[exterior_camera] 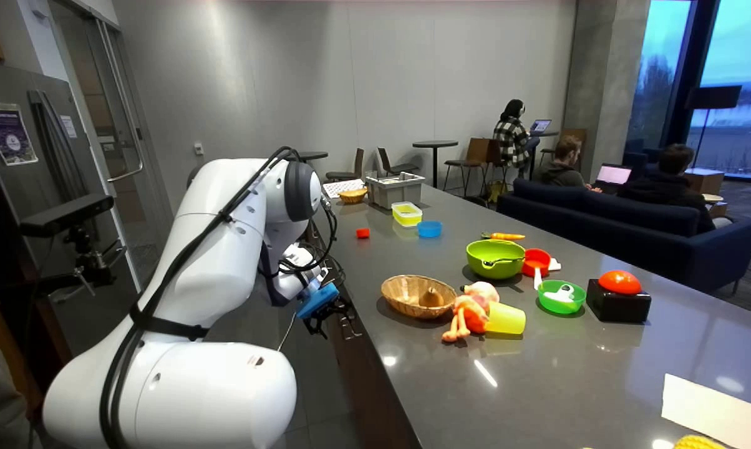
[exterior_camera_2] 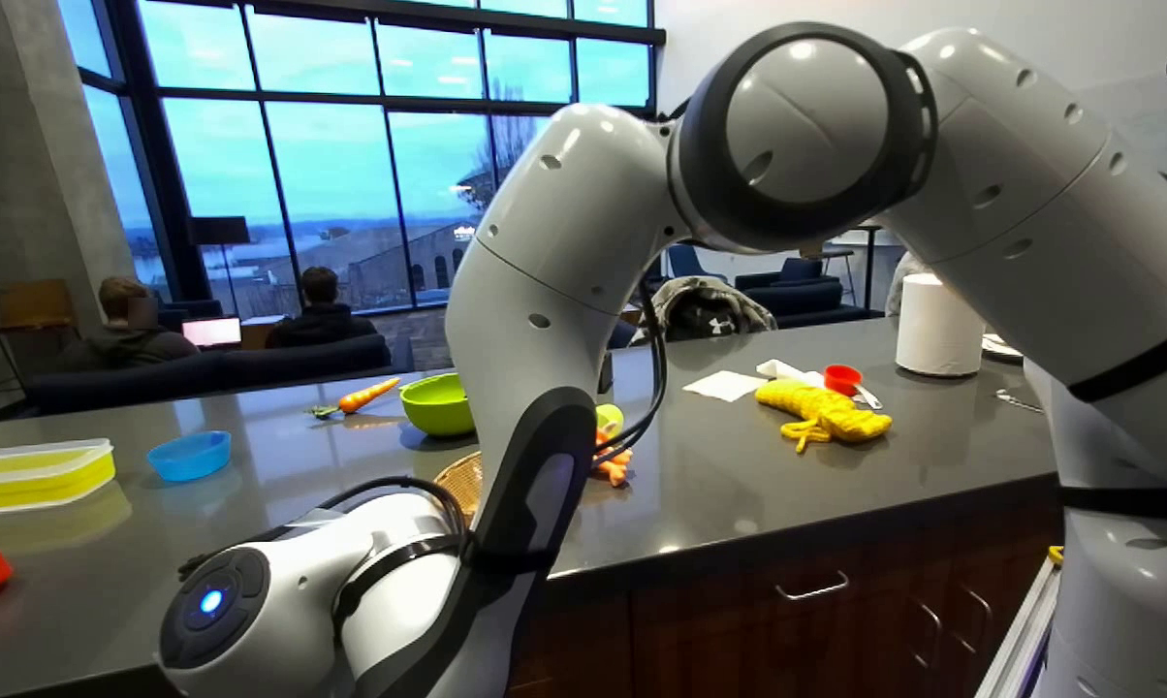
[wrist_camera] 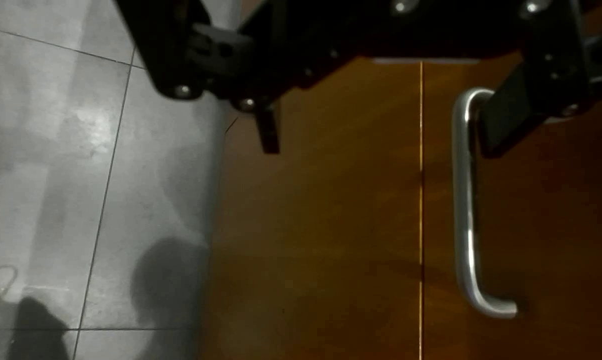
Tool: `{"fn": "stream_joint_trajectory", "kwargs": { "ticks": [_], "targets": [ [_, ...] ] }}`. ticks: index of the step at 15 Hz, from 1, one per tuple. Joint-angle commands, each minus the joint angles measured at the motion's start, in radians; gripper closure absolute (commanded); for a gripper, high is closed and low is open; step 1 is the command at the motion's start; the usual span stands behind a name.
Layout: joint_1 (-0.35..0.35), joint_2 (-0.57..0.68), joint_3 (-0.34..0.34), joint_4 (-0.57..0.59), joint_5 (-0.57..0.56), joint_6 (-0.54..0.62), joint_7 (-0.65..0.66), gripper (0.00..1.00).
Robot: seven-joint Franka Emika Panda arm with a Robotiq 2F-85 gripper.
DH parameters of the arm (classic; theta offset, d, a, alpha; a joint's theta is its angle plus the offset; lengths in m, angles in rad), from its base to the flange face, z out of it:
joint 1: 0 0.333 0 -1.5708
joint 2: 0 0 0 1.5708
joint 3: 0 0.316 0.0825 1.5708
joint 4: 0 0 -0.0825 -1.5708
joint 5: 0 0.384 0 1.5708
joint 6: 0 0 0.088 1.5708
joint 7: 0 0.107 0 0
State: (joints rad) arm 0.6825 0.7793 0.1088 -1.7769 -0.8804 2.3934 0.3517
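Silver handle point(wrist_camera: 464, 210) | sticks out from the brown cupboard point(wrist_camera: 331, 225), likely for easy pulling | claw point(wrist_camera: 382, 145): spread wide, gripping nothing, so the handle fits between | one finger point(wrist_camera: 511, 120) very near it; can't tell if touching

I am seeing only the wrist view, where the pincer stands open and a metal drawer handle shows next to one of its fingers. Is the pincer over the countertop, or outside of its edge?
Observer: Outside. The pincer, near the metal drawer handle, hangs past the edge of the countertop, as an exterior view shows.
Operator: Thank you. Is there some object on the countertop that lies on its side?
Observer: Yes. In an exterior view, a yellow cup lies on its side, beside an orange plush toy.
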Motion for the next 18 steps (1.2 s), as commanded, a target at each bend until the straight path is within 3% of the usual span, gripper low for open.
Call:
{"fn": "stream_joint_trajectory", "kwargs": {
  "ticks": [1, 13, 18],
  "targets": [
    [-0.003, 0.002, 0.003, 0.004, 0.001, -0.001, -0.002, 0.0],
    [0.013, -0.002, -0.017, -0.012, -0.012, -0.01, 0.042, 0.0],
    [0.094, -0.004, -0.094, 0.004, -0.096, -0.06, 0.238, 0.0]
  ]
}}
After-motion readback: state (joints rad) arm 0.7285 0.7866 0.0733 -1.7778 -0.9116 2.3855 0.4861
